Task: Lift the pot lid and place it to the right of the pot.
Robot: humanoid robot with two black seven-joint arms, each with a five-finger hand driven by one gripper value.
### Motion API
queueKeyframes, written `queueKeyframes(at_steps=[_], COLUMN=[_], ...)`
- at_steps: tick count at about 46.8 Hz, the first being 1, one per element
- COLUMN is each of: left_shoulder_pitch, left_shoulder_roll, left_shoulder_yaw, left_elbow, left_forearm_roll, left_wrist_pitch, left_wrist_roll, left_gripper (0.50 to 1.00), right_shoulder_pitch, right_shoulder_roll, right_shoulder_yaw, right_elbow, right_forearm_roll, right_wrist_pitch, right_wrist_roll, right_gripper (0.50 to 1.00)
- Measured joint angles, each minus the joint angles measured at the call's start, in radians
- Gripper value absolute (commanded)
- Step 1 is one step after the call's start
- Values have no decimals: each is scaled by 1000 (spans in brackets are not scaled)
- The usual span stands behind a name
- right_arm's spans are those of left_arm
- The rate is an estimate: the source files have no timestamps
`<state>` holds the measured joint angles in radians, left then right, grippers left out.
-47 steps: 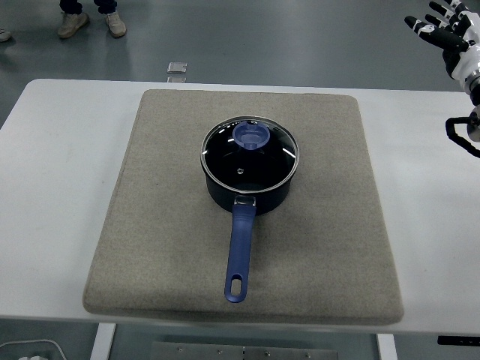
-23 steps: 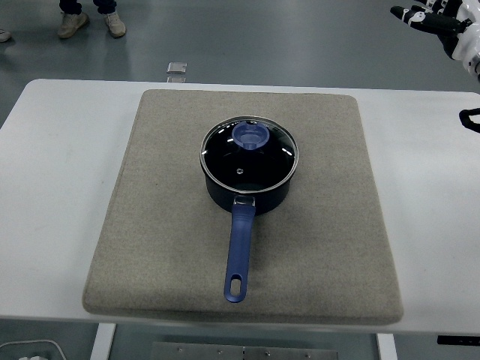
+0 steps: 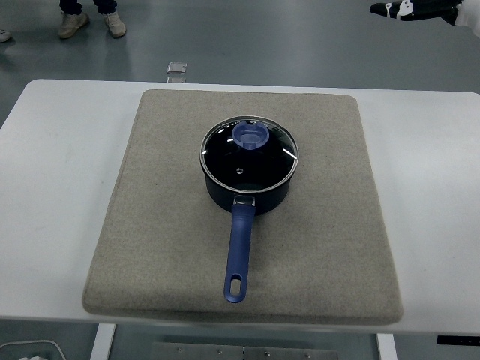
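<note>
Dark pot (image 3: pixel 247 191) sits at the centre of the grey mat (image 3: pixel 150 225) on the white table (image 3: pixel 60 187), its blue handle (image 3: pixel 238 251) pointing toward the near edge. Contents not discernible through the cover. Glass lid (image 3: pixel 249 154), steel-rimmed with a blue knob (image 3: pixel 250 136), rests closed on the pot. Right hand (image 3: pixel 412 9) is at the top right corner, well apart, holding nothing; finger position cannot be determined.

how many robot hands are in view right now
1: the right hand shows only partly, at the top right corner, high above and well away from the pot. The left hand is out of view.
</note>
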<state>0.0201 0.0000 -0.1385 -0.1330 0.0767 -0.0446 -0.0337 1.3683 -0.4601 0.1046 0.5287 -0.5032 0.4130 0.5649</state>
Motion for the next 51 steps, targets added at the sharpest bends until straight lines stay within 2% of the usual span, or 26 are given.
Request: queueKeyframes(at_steps=[7, 24, 34, 51], left_shoulder_pitch=[0, 0, 0, 0], left_shoulder_roll=[0, 0, 0, 0], left_shoulder_yaw=[0, 0, 0, 0], left_elbow=[0, 0, 0, 0], left_forearm_roll=[0, 0, 0, 0], left_wrist_pitch=[0, 0, 0, 0], left_wrist_roll=[0, 0, 0, 0], left_gripper=[1000, 1000, 1000, 1000], right_shoulder_pitch=[13, 51, 72, 78], right_shoulder_roll=[-1, -27, -29, -40], right_shoulder_yaw=[0, 1, 8, 10], right_elbow=[19, 198, 261, 379], right_forearm_roll=[-94, -318, -443, -724], right_wrist_pitch=[39, 32, 19, -87], right_wrist_roll=[44, 46, 46, 46], right_gripper=[913, 913, 913, 911])
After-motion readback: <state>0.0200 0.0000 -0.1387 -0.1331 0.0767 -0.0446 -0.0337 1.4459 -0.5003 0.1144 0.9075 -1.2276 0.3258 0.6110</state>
